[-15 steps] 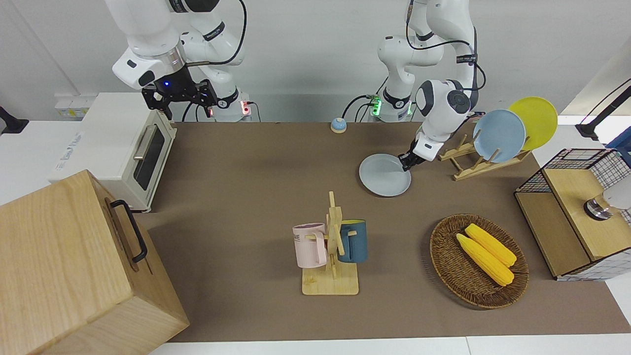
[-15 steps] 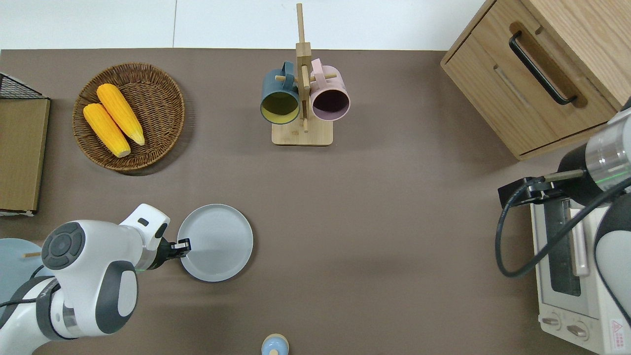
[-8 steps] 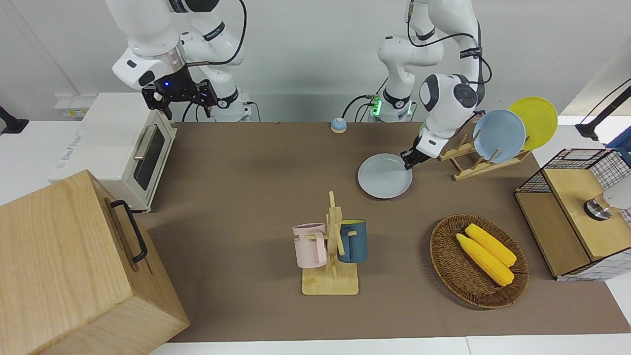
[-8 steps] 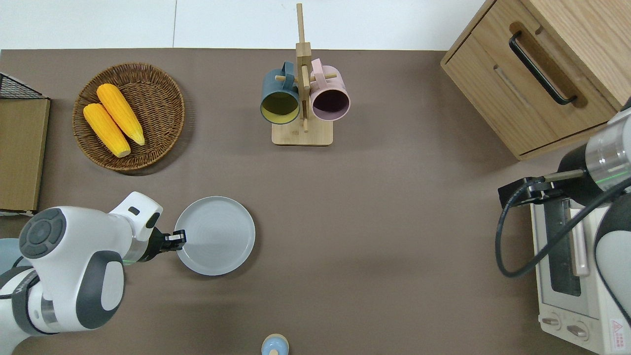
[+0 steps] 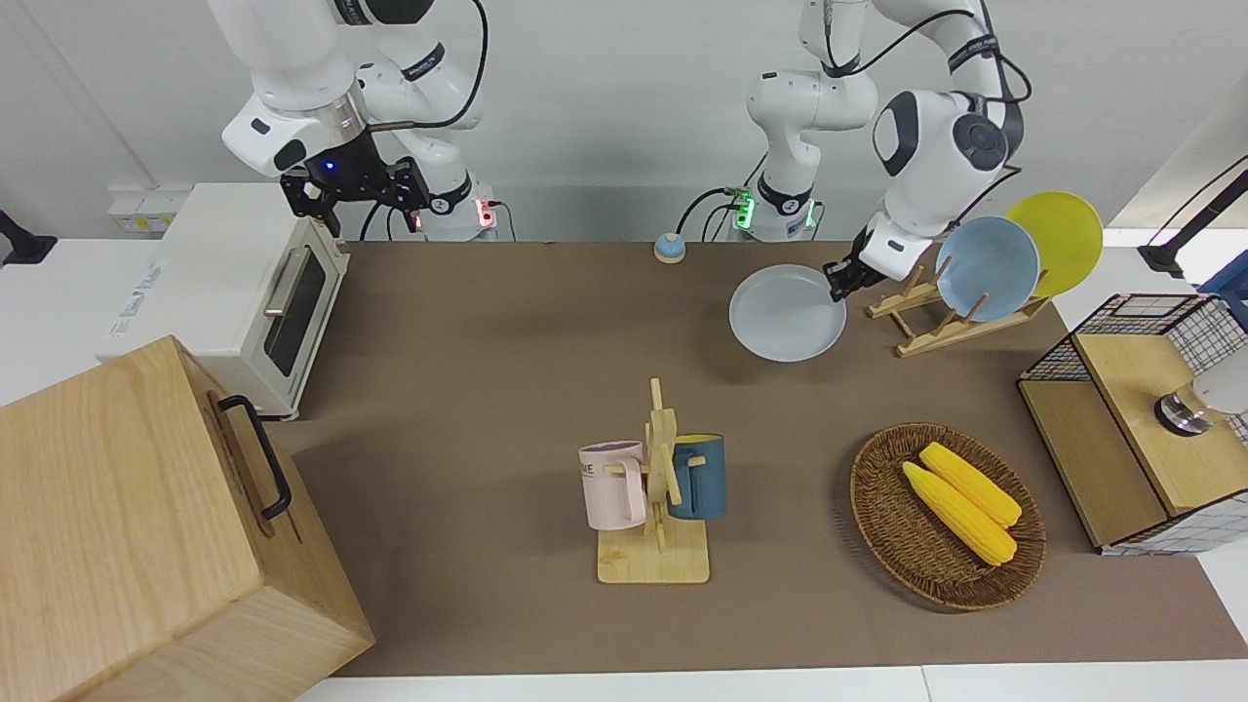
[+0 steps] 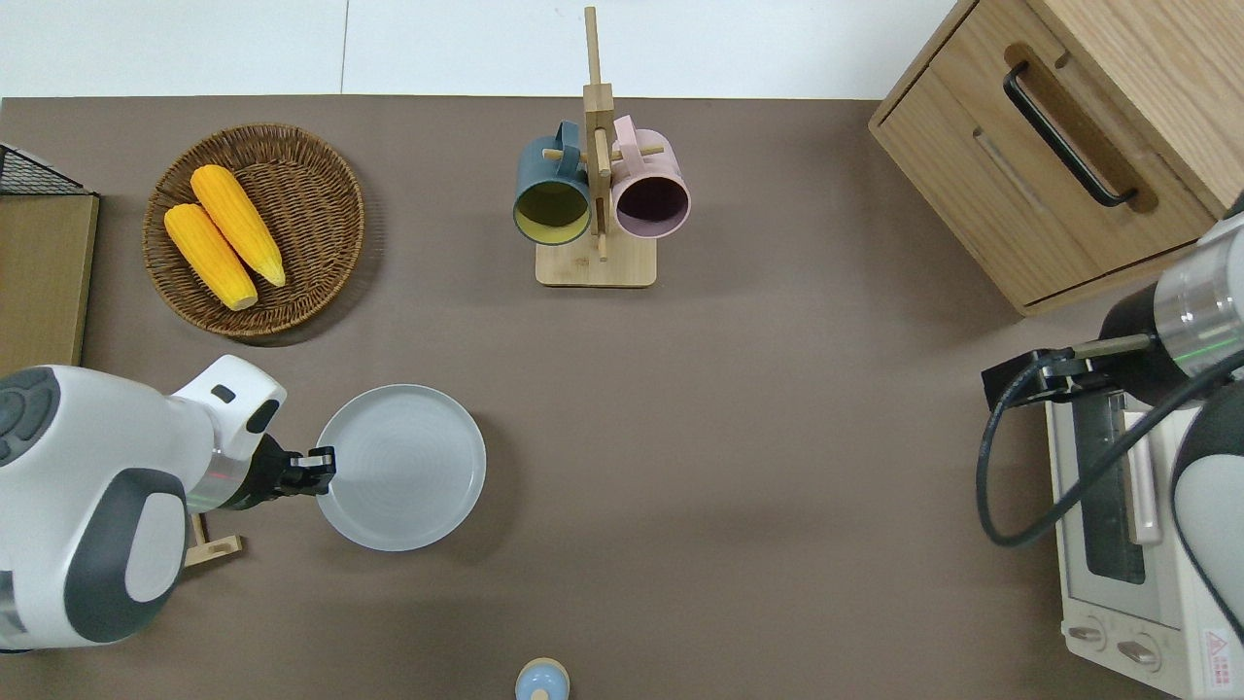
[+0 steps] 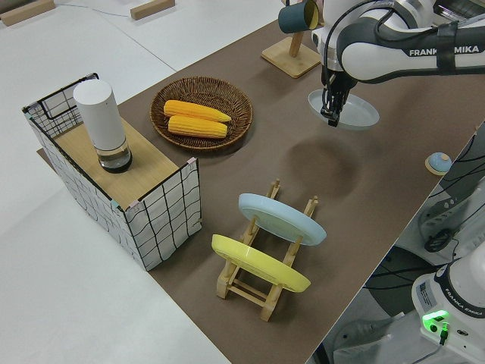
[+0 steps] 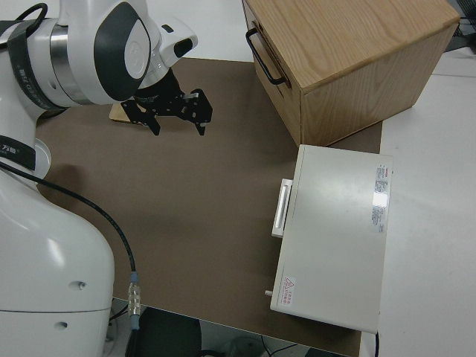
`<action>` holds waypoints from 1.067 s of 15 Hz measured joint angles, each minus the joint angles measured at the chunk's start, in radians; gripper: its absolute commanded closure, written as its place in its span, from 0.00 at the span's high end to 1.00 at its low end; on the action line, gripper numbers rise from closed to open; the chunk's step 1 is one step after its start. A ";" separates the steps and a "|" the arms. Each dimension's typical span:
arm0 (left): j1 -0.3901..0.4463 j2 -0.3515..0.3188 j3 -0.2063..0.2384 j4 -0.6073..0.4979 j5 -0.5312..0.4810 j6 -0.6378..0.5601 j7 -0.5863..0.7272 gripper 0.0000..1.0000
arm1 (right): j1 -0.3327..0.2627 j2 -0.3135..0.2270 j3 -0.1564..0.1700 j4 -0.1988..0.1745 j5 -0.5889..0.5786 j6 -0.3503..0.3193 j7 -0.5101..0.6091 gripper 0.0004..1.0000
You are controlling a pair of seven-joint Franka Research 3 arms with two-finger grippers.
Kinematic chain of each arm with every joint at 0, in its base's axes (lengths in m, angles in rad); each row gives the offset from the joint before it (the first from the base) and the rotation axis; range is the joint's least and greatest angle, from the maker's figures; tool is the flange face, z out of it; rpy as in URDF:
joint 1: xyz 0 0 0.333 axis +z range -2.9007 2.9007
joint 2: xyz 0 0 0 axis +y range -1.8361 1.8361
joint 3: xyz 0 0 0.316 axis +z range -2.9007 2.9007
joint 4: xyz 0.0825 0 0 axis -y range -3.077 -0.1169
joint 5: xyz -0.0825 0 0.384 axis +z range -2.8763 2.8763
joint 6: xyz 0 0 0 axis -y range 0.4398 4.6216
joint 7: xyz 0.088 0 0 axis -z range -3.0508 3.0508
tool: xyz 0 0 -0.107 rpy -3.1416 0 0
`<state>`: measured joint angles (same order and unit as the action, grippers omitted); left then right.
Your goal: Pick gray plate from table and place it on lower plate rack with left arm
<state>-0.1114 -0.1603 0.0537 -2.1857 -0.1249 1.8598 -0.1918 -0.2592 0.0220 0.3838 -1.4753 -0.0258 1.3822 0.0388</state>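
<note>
Overhead view: left claw [image 6: 321, 469] grips gray plate [image 6: 400, 468] by its rim.
Plate lifted off worktop [image 6: 729, 437]; right arm parked, its claw [image 8: 178, 113] open.

Right arm's tool [image 8: 177, 113] with fingers spread over brown table [image 8: 193, 216], white toaster oven [image 8: 338, 234], wooden cabinet [image 8: 346, 59]
</note>
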 measured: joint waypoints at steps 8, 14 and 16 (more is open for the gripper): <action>0.009 -0.023 0.006 0.212 0.130 -0.216 -0.001 0.00 | 0.000 0.000 0.000 0.000 0.000 0.000 0.000 0.98; 0.013 -0.024 0.006 0.275 0.407 -0.298 0.003 0.00 | 0.000 0.000 0.000 0.000 0.000 0.000 0.000 0.98; 0.013 -0.025 0.005 0.282 0.478 -0.331 0.006 0.00 | 0.000 0.000 0.000 0.000 0.000 0.000 0.000 0.98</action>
<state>-0.0988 -0.1850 0.0591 -1.9034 0.3527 1.5292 -0.1853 -0.2592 0.0220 0.3838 -1.4753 -0.0258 1.3822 0.0388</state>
